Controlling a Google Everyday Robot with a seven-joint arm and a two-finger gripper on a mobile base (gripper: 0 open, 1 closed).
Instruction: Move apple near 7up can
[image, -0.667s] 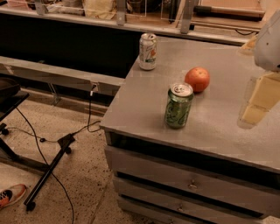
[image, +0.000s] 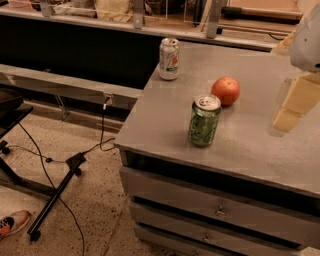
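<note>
The apple (image: 226, 90), round and red-orange, sits on the grey cabinet top (image: 165, 125). The 7up can (image: 169, 58), white with green and orange-red marks, stands upright at the far left corner of the top, well apart from the apple. My gripper (image: 291, 111), pale yellow under a white arm housing, hangs over the right side of the top, to the right of the apple and apart from it, holding nothing that I can see.
An all-green patterned can (image: 204, 121) stands upright just in front and left of the apple. The cabinet has drawers (image: 215, 210) below. A shelf (image: 125, 22) runs behind. Cables and a black stand (image: 55, 195) lie on the floor at left.
My gripper has shifted slightly upward at the right edge. The apple and both cans have not moved.
</note>
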